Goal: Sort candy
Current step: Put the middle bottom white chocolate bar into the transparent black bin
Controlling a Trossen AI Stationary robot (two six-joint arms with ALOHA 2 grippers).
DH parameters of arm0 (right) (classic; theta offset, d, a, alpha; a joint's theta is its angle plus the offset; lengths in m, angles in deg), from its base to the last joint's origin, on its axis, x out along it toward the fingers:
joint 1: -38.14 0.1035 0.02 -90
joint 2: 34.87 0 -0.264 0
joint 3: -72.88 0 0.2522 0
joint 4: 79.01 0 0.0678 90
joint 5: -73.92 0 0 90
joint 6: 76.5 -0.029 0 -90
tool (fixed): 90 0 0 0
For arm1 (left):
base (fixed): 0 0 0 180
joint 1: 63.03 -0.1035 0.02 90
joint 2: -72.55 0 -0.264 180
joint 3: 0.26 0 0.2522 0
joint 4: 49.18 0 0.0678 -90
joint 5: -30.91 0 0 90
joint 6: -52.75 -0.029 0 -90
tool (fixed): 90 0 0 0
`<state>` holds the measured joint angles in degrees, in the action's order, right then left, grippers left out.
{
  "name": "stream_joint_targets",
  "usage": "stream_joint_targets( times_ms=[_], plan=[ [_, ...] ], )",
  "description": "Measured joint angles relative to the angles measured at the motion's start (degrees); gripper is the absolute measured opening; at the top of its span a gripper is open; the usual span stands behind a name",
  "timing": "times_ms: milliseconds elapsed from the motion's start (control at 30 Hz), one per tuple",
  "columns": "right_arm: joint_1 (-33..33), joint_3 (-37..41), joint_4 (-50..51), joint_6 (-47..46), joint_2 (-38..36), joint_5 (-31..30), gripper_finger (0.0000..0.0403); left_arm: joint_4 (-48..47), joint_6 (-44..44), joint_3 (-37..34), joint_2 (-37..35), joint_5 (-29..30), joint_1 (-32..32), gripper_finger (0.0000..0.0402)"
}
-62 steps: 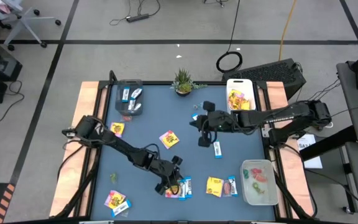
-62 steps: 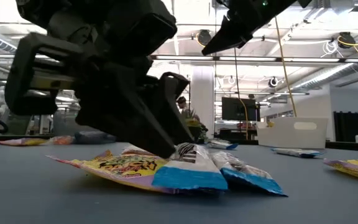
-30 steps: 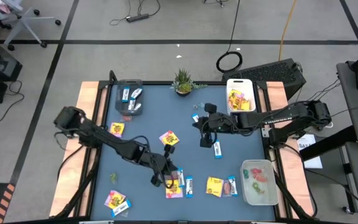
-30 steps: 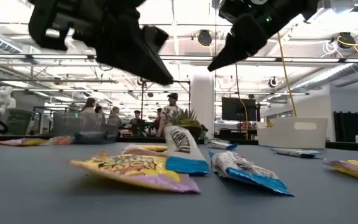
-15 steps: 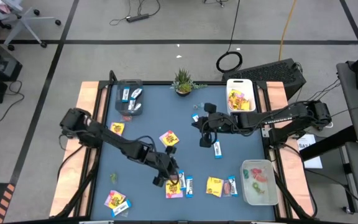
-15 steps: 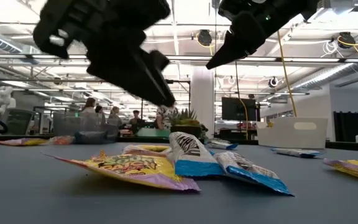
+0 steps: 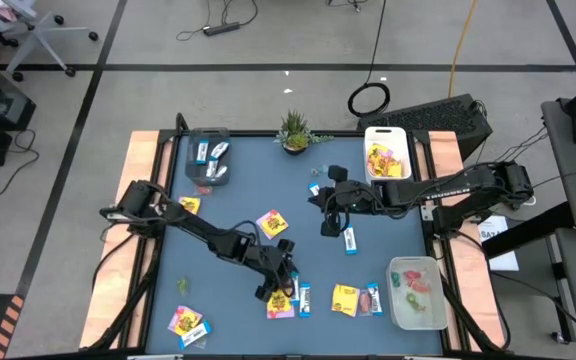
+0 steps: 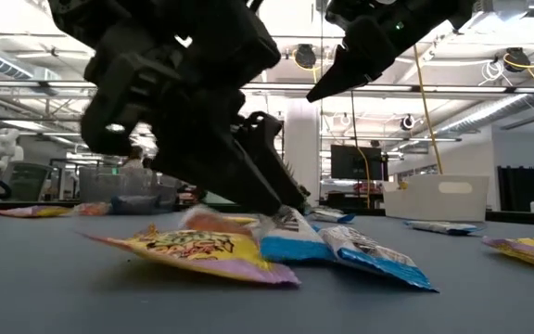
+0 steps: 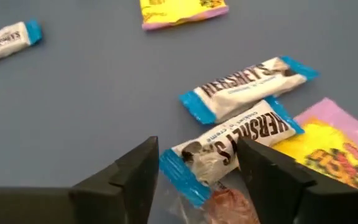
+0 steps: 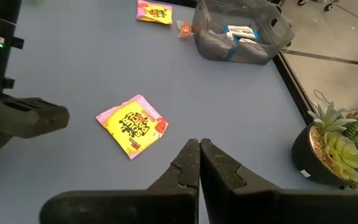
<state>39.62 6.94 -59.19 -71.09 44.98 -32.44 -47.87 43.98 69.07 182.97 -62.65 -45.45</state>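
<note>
We look straight down on the table point(image 7: 228, 200): the left gripper point(image 7: 281, 286) sits low over a cluster of candy near the front edge, its spread fingers either side of a Hershey's bar point(image 9: 232, 144) that lies partly on a square packet point(image 9: 328, 149), with a second bar point(image 9: 247, 87) just beyond. The right gripper point(image 7: 325, 225) hangs above mid-table, near another bar point(image 7: 349, 240). A potted plant point(image 7: 294, 130) stands at the back edge between two bins point(image 7: 208, 158) point(image 7: 386, 155); a third bin point(image 7: 416, 292) sits front right
</note>
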Motion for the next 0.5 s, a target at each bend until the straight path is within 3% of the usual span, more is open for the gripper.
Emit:
stream_joint_targets(
  times_ms=[333,500],
  plan=[
    [0.0,0.0,-0.33,0.0,0.0,0.01,0.0,-0.02,-1.84,0.0,0.21,-2.31,0.01,0.0098],
    [0.0,0.0,-0.33,-0.04,0.0,0.02,0.0,3.63,6.62,0.13,0.19,-2.71,-0.3,0.0094]
  ],
)
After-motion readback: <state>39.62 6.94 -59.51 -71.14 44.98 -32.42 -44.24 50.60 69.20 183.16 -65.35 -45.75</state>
